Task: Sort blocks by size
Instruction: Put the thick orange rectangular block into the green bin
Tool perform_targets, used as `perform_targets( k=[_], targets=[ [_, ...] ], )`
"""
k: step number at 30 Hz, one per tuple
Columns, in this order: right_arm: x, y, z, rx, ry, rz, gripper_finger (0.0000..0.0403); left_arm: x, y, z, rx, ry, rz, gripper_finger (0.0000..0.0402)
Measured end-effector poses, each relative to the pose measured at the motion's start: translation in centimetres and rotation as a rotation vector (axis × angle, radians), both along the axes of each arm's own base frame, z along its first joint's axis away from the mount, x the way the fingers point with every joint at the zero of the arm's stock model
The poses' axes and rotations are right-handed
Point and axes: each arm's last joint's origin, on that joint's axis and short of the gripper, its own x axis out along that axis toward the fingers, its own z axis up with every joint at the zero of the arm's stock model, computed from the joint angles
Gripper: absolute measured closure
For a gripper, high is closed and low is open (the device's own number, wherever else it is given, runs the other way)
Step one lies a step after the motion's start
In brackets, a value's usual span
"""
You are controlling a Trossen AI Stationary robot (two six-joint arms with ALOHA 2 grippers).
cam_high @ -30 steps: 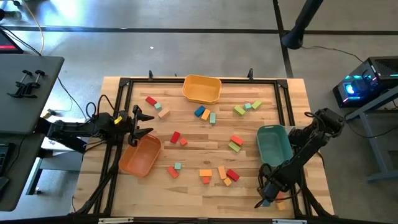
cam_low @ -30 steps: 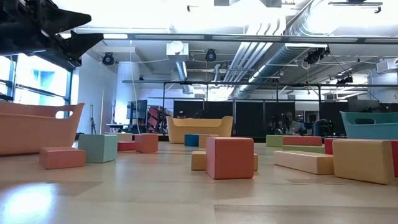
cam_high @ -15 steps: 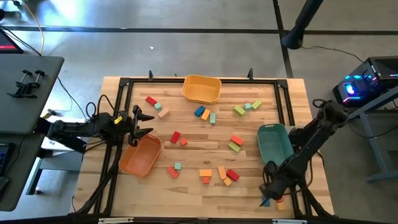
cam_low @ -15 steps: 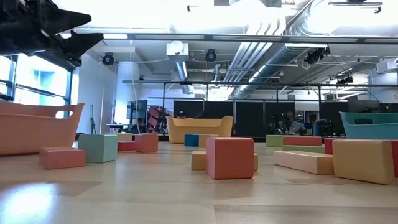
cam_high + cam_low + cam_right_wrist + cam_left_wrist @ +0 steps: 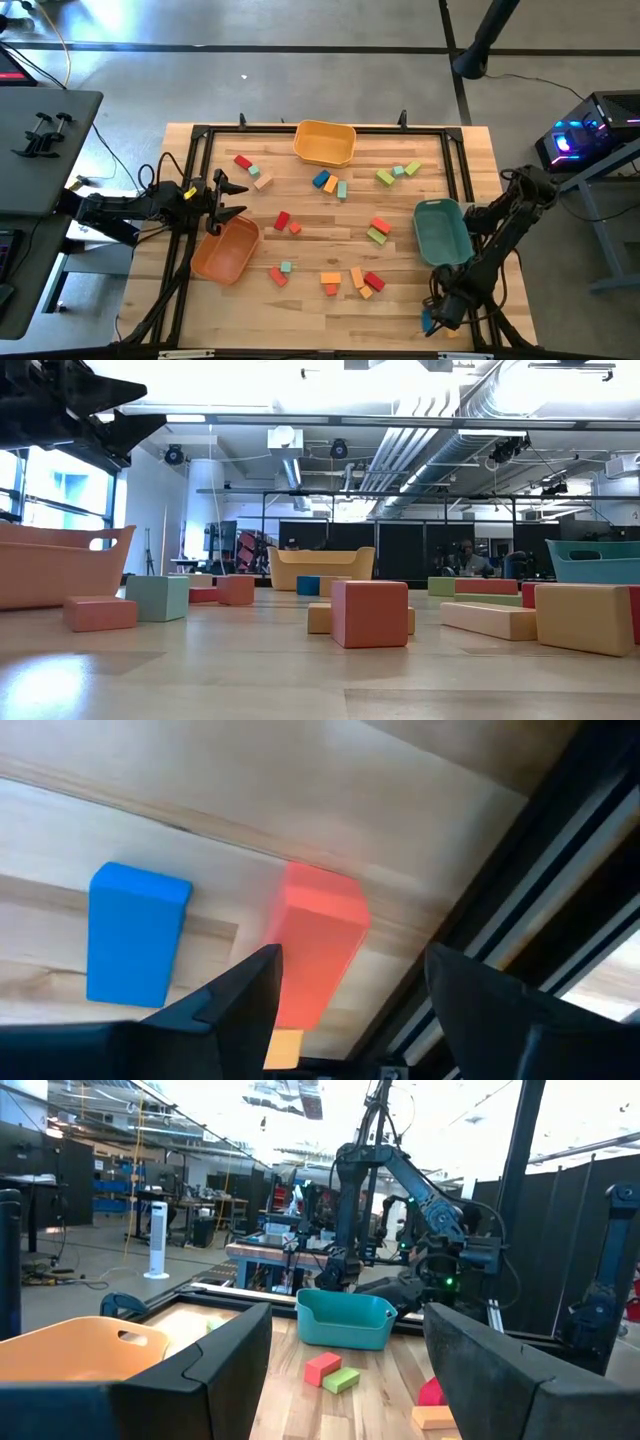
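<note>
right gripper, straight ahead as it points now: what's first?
Likely the red block: the right gripper stands open just above it, with a blue block beside it and off the line. Depth is hard to judge.

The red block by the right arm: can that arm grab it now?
Probably yes. The right tool is open right over the red block, with nothing between; the blue block lies clear beside it.

Past the left gripper's (image 5: pixel 345 1370) two dark, spread fingers (image 5: pixel 215 1370), a teal bin (image 5: pixel 345 1318) stands on the wooden table (image 5: pixel 375 1390), with a red block (image 5: pixel 322 1368) touching a green block (image 5: pixel 341 1380) just before it, an orange bin (image 5: pixel 85 1352) well aside, and the other dark arm (image 5: pixel 420 1210) behind it.
</note>
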Motion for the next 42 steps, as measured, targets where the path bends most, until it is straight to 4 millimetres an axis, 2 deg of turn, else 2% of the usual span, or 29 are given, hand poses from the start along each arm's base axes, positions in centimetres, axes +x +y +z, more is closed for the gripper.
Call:
perform_targets(
  k=[13,31,42],
  targets=[
    [0.2,-0.1,-0.1,-0.009,-0.02,0.005,0.016,0.0,0.0,0.0,0.0,0.0,0.0,0.0151],
    [0.2,0.0,0.0,0.0,0.021,-0.077,0.016,0.0,0.0,-0.1,0.0,0.017,0.0,0.0151],
    [1.0,0.2,-1.4,0.031,0.115,-0.033,0.016,0.0,0.0,-0.2,0.0,0.027,0.0,0.0151]
  ],
)
